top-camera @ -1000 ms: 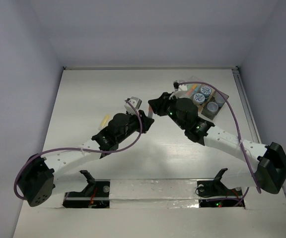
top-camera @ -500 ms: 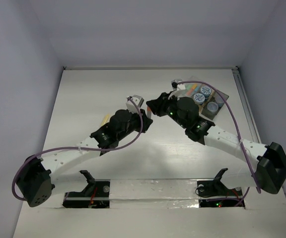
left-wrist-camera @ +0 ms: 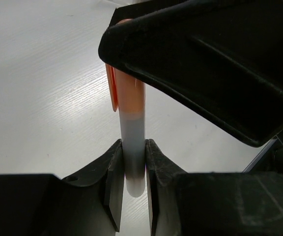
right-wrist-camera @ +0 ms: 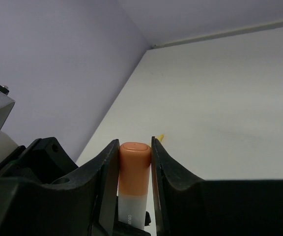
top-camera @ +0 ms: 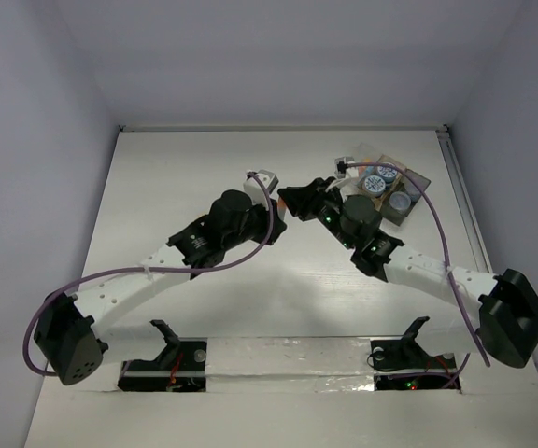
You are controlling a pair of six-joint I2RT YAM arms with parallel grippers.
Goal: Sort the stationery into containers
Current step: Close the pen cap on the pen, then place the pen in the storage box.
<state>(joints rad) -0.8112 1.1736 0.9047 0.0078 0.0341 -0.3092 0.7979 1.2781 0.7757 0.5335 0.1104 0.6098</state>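
Orange-capped grey stick (left-wrist-camera: 130, 113) sits at the centre of the top view, clamped at its grey end by the left gripper (left-wrist-camera: 130, 164) and at its cap by the right gripper (right-wrist-camera: 134, 155). All 3 are well apart from the dark tray (top-camera: 426, 180) at upper right.

Right wrist: lower end of the stick (right-wrist-camera: 133, 187) is lost in dark parts at the bottom edge, between the right gripper (right-wrist-camera: 134, 160) jaws. Yellow speck (right-wrist-camera: 160, 138) on the tabletop (right-wrist-camera: 230, 98) too small to identify. Left wrist: stick's top end hidden behind the right gripper's body. Top view: stick hidden where both jaws meet. Clear box (top-camera: 366, 152) contents too small to tell. Purple cable (top-camera: 437, 217) crosses the dark tray (top-camera: 425, 179).
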